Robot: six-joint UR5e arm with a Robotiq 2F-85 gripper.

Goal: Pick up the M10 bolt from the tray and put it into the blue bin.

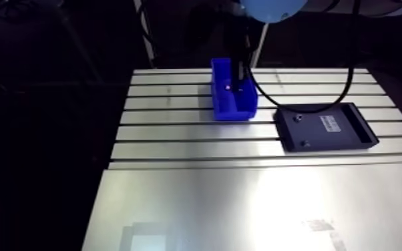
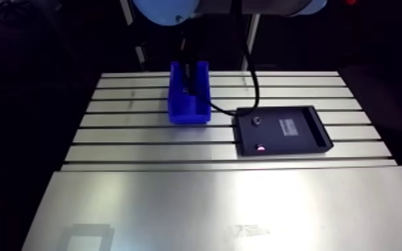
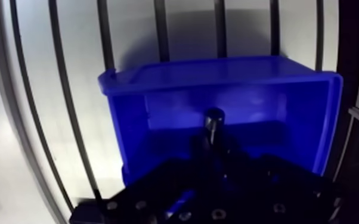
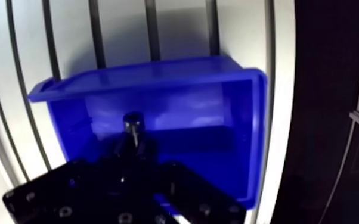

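Here the jaws are clenching the bolt, which is hanging inside the bin, seemingly just above its floor. The walls are crowding the jaws, so any sideways drift is risking a knock that shoves the bin. In the arm view, the bin is sitting upper centre on the surface, the tray well apart at right. Only straight up is looking free.

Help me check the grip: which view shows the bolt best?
The wrist view: the bolt stands dark against the blue bin, held by the gripper. In the arm view it is too small to make out over the bin.
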